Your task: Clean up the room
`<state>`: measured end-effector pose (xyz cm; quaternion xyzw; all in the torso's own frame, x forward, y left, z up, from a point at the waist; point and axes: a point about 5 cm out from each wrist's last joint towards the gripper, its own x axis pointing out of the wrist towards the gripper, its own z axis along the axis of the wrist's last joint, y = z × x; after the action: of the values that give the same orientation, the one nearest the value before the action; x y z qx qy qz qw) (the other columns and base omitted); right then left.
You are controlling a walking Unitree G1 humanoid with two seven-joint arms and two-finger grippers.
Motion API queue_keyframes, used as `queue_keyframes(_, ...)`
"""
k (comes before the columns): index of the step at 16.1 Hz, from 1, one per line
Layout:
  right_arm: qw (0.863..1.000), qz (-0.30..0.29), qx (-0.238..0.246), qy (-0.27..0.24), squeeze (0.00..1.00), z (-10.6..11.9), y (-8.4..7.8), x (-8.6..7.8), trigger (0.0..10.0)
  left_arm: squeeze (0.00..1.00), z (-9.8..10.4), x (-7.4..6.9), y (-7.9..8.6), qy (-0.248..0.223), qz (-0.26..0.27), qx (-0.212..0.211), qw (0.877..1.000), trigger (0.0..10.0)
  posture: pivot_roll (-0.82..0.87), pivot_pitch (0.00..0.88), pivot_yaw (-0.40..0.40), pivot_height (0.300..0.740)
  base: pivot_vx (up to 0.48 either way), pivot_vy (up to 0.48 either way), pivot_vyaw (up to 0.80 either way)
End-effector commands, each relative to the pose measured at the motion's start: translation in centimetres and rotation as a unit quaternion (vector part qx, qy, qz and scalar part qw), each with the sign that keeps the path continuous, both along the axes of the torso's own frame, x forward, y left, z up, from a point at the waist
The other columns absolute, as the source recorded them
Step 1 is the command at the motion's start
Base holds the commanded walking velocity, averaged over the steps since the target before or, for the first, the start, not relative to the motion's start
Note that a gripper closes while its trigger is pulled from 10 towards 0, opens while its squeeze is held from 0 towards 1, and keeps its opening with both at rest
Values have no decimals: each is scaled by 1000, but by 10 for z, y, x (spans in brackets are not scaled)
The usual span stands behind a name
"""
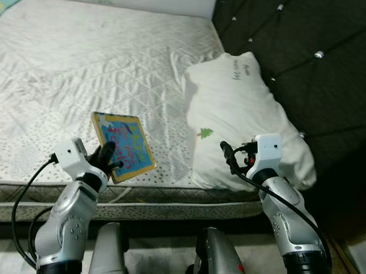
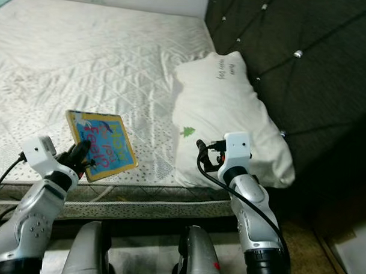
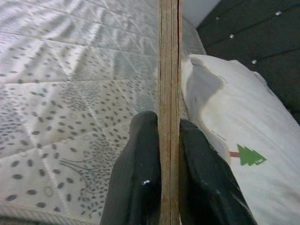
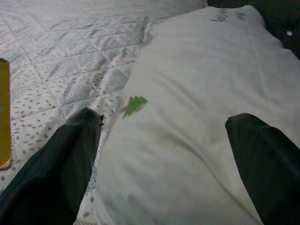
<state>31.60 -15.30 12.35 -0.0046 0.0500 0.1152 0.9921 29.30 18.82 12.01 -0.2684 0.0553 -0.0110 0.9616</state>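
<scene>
My left gripper (image 1: 110, 157) is pinched shut on the lower edge of a thin board book with a bright blue, yellow-bordered cover (image 1: 122, 146). In the left wrist view its two black fingers (image 3: 136, 183) press flat against both faces of the book's layered edge (image 3: 168, 93), so I judge the hold firm but narrow. The book is tilted up off the grey-speckled quilted mattress (image 1: 83, 73), near the front edge of the bed.

My right gripper (image 1: 229, 155) hangs spread wide with nothing in it, just in front of the white pillow with a small green tree print (image 1: 238, 109), which leans against the dark tufted headboard (image 1: 318, 63).

To carry this well, I would lift the book straight up until its far corner is clear of the mattress before swinging it away, moving slowly because a grip at one edge lets the cover pivot. I would hold the right arm where it is so the two do not cross.
</scene>
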Motion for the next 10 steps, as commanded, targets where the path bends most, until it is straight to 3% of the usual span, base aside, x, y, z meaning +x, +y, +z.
queue_keyframes(1, 1000, -4, -5, -3, 0, 3, -6, -2, 10000, 0, 12, 6, -6, -29, -20, -9, 999, 10000, -19, 104, -117, 576, 0, 0, 0)
queue_keyframes(5, 999, -9, -36, -3, 0, 6, -27, -7, 10000, 0, 19, 17, -22, -31, -84, -58, 994, 10000, -66, 115, -143, 576, 0, 0, 0)
queue_keyframes(7, 998, -15, -57, -2, 0, 9, -39, -10, 10000, 0, 8, 19, -29, 8, -111, -91, 990, 10000, -84, 119, -164, 576, 0, 0, 0)
queue_keyframes(10, 996, -20, -83, 2, 0, 13, -58, -15, 10000, 0, -6, 20, -30, 56, -102, -127, 985, 10000, -113, 123, -194, 576, 0, 0, 0)
